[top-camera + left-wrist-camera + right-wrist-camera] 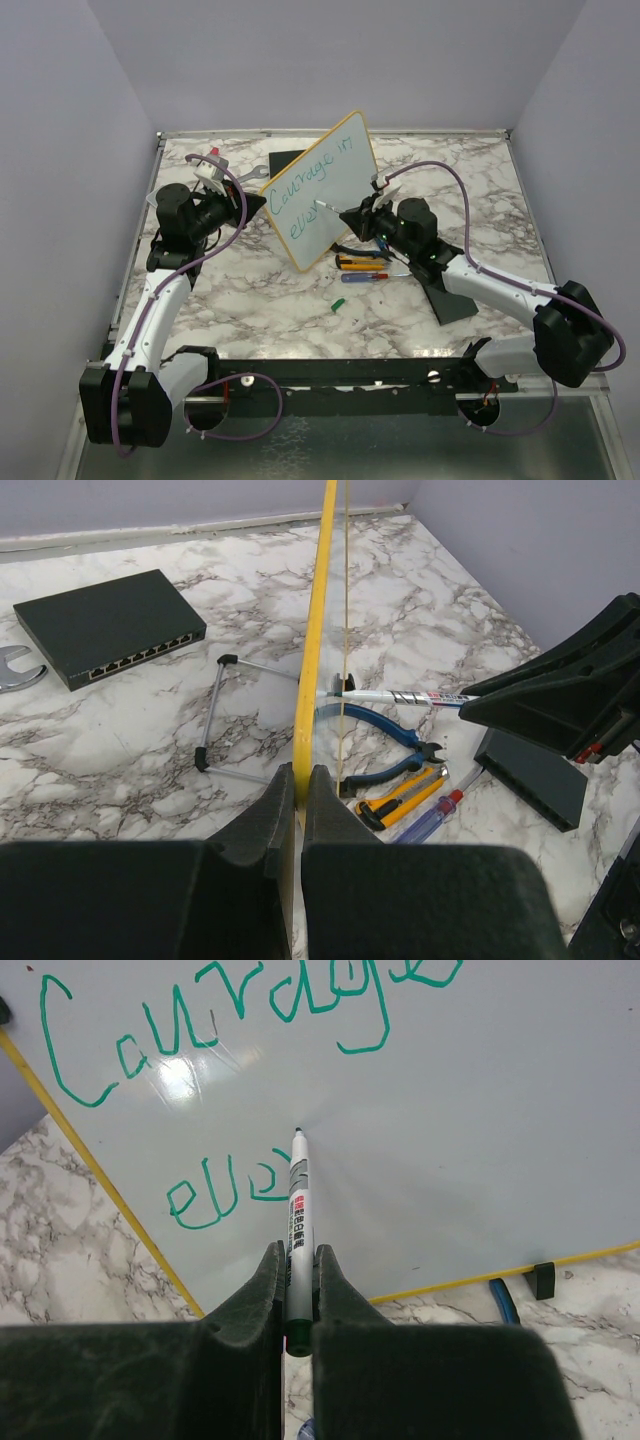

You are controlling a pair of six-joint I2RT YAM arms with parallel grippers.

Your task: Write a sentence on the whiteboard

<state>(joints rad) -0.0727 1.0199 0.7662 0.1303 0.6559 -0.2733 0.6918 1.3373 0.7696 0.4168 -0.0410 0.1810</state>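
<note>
Nearest to the left wrist camera I see the left gripper point(300, 780). It is clenched on the yellow rim of the whiteboard point(318, 630), and the rim runs straight between its two fingers. On the back side of the board, a wrench point(15, 670), a black network switch point(105, 625) and a thin wire stand point(215, 715) lie on the marble table point(250, 300).

From above, the whiteboard stands tilted on its lower edge in the middle of the table, between both arms. On its face the sentence point(312, 180) is in teal cursive. The upper line reads "Courage in", and the lower line has only the letters "eve".

Just right of these letters is the tip of a marker point(297, 1210). I cannot tell if it really touches the face. The right gripper point(298, 1255) is closed tight on the marker's barrel and points at the board from the right.

Below the board lie blue pliers point(385, 750), a yellow knife point(400, 795) and a screwdriver point(432, 815), close together. A small green cap point(338, 303) lies near them, on my side. A flat black rectangle point(452, 300) lies farther right, by the right arm.
</note>
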